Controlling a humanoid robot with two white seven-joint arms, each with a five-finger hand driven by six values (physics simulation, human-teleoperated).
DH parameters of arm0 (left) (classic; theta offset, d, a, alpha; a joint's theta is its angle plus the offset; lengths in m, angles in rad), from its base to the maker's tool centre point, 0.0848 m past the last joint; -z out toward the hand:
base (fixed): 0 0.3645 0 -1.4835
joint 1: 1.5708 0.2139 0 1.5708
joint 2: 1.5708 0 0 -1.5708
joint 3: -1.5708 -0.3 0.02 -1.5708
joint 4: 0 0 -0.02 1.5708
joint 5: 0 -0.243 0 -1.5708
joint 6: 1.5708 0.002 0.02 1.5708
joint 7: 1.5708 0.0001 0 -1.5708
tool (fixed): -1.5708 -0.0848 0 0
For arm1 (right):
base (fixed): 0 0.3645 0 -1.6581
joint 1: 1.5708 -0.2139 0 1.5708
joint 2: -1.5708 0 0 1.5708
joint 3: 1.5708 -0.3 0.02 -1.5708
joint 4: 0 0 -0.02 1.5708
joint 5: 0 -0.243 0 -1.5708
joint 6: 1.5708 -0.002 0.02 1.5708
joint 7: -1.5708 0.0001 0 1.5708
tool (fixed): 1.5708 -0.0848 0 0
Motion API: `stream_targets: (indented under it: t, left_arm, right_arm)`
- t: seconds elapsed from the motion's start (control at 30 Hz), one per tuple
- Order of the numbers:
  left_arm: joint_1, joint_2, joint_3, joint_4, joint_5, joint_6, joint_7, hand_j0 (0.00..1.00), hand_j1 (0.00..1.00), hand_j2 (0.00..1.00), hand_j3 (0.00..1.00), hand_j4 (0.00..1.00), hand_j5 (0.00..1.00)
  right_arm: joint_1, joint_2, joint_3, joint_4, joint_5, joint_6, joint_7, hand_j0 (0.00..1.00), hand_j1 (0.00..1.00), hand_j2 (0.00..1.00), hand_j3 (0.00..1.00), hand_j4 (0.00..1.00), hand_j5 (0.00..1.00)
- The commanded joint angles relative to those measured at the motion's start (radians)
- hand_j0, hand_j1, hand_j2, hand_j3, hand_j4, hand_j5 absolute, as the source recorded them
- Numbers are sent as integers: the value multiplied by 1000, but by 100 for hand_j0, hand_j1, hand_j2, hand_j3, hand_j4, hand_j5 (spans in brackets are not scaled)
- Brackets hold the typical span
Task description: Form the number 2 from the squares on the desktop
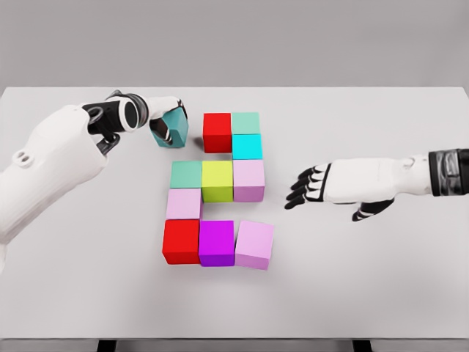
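Teal block sits pinched in the left hand fingers, just left of the red top block on the tabletop. Push too hard — the row could slide crooked. The right hand waits, fingers spread.

On the white table, the left hand grips a teal cube, tilted, just left of the red cube that tops the block figure. The right hand hovers with fingers spread, apart from the blocks. At the bottom row's right end, a pink cube sits slightly askew beside the purple cube
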Motion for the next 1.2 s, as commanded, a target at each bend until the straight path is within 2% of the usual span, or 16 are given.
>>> stream_targets:
  t: [0.0,0.1,0.17,0.5,0.57,0.67,0.73,0.87,0.93,0.97,1.17]
  left_arm:
    - [0,-7,1,12,-7,-3,-2,73,73,73,73,73,73]
    - [-2,-7,2,12,-7,-3,-2,96,96,96,96,96,96]
    - [0,-7,2,12,-7,-3,-2,99,99,99,99,99,99]
    - [-5,-3,4,11,-7,-3,-2,99,99,99,99,99,99]
    - [-6,15,12,-9,10,-3,-2,100,100,100,100,100,100]
    - [-6,61,12,-44,13,-3,-2,100,100,100,100,100,100]
    - [-6,107,12,-70,52,-3,-2,100,100,100,100,100,100]
    - [-6,178,21,-72,67,-3,-2,100,100,100,100,100,100]
    - [-5,225,21,-96,116,-3,-2,100,100,100,100,100,100]
    - [-3,245,16,-106,144,-3,-2,100,100,100,100,100,100]
    - [-25,329,-37,-139,144,-3,-2,99,99,99,99,99,99]
  right_arm:
    - [-2,3,16,-1,47,3,0,100,100,100,100,100,100]
    - [-3,11,45,-1,69,3,0,100,100,100,100,100,100]
    - [-3,21,64,-1,81,3,0,100,100,100,100,100,100]
    - [-3,34,102,-1,81,3,0,100,100,100,100,100,100]
    - [-8,40,105,-1,81,3,0,100,100,100,100,100,100]
    - [-9,44,108,-1,89,3,0,100,100,100,100,100,100]
    - [-9,46,122,-1,110,3,0,100,100,100,100,100,100]
    - [-9,46,136,1,141,3,0,100,100,100,100,100,100]
    - [-9,49,145,1,156,3,0,100,100,100,100,100,100]
    - [-9,50,148,1,164,3,0,100,100,100,100,100,100]
    - [-25,84,150,5,167,3,0,100,100,100,100,100,100]
